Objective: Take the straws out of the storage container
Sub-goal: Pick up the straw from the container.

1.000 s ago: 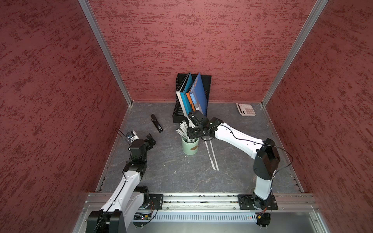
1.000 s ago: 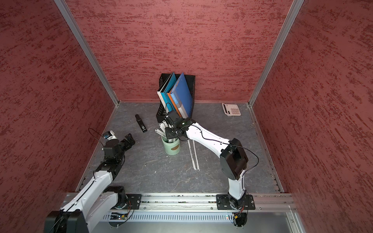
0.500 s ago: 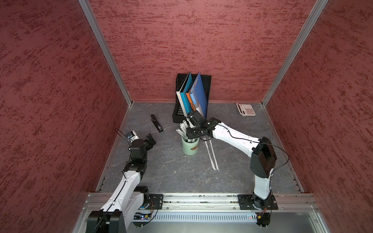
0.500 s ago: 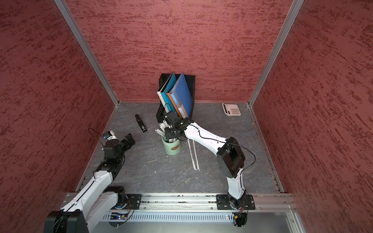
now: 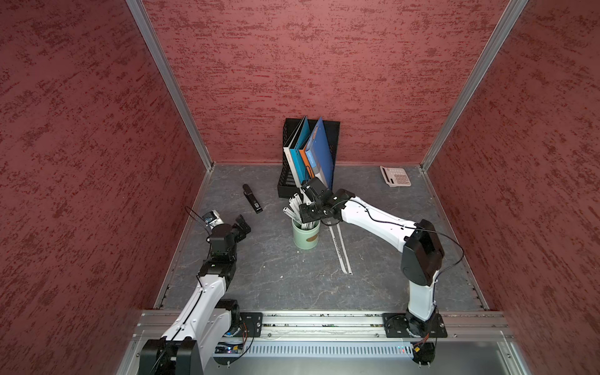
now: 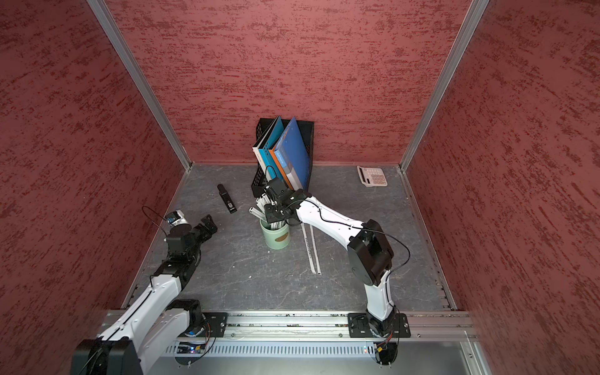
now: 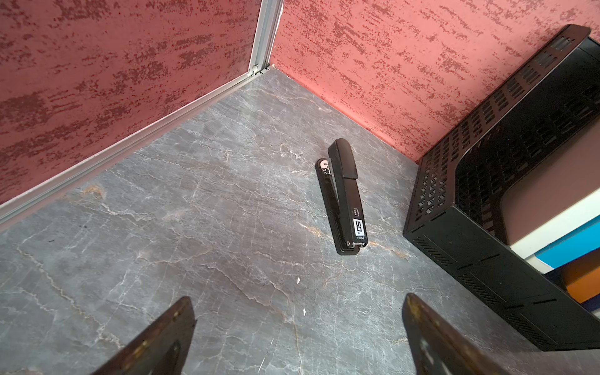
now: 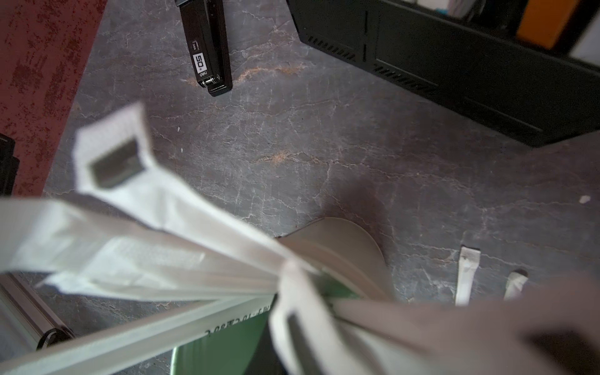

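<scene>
The storage container (image 5: 306, 237), a mint-green cup with a brown oval mark, stands mid-table, seen in both top views. Several white-wrapped straws (image 5: 293, 207) fan out of it toward the left. My right gripper (image 5: 304, 217) sits just above the cup's mouth among them, shut. In the right wrist view the straws (image 8: 146, 246) are blurred and hide the fingers; one straw end (image 8: 292, 324) runs through where the jaws meet. Two straws (image 5: 341, 250) lie flat on the table right of the cup. My left gripper (image 7: 298, 306) hangs open and empty, far left.
A black stapler (image 5: 252, 203) lies left of the cup. The black mesh file rack (image 5: 287, 181) with blue folders stands just behind the cup and my right wrist. A white calculator (image 5: 395, 175) sits in the back right corner. Red walls enclose three sides.
My right gripper has shut among the straws at the cup's mouth, and its arm has shifted slightly. The left arm has not moved.
</scene>
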Motion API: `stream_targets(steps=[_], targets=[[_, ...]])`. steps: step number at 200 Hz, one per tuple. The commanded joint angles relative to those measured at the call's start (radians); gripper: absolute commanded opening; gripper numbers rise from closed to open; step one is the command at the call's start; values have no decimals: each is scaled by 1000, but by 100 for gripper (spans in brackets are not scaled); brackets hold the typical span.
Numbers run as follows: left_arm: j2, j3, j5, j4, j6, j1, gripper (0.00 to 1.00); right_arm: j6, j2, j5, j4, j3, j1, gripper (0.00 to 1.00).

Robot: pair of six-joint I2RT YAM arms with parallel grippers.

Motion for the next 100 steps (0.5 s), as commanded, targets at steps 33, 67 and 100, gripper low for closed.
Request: stream_targets(steps=[33, 67, 100], targets=[[-1, 25, -1, -6, -6, 6, 99, 4, -54, 10, 46, -24, -5, 1], [5, 28, 1, -6, -4, 6, 99, 5, -115, -4, 28, -39, -5, 0], [8, 31, 1, -8, -4, 6, 100, -2, -180, -7, 8, -47, -5, 0]])
